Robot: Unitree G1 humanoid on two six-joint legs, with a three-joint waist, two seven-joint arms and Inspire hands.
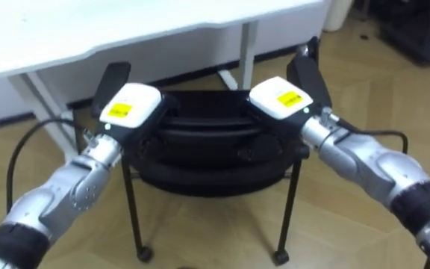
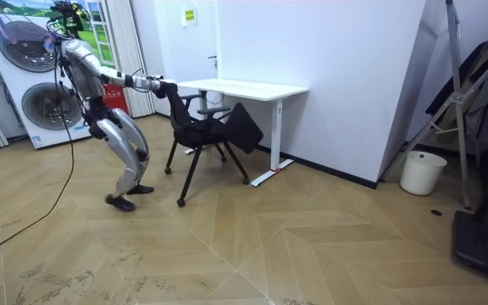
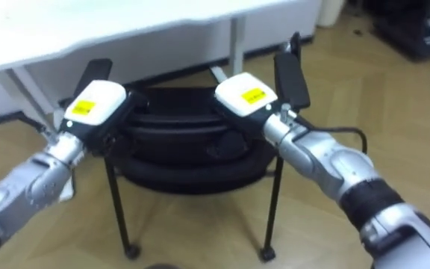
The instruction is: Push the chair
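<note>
A black chair on thin black legs with small casters stands in front of me, its seat toward a white desk. My left hand lies on the left end of the backrest's top rim, and my right hand on the right end. Dark fingers of both hands curl down over the rim. The chair's armrests rise just beyond each hand. In the room view I lean forward with arms stretched out to the chair, one foot behind the other, with the desk beyond it.
The desk's white leg and foot stand just past the chair's right side. Stacked washing machines are behind me. A white bin stands by the wall at the room view's right. Wood floor lies all around.
</note>
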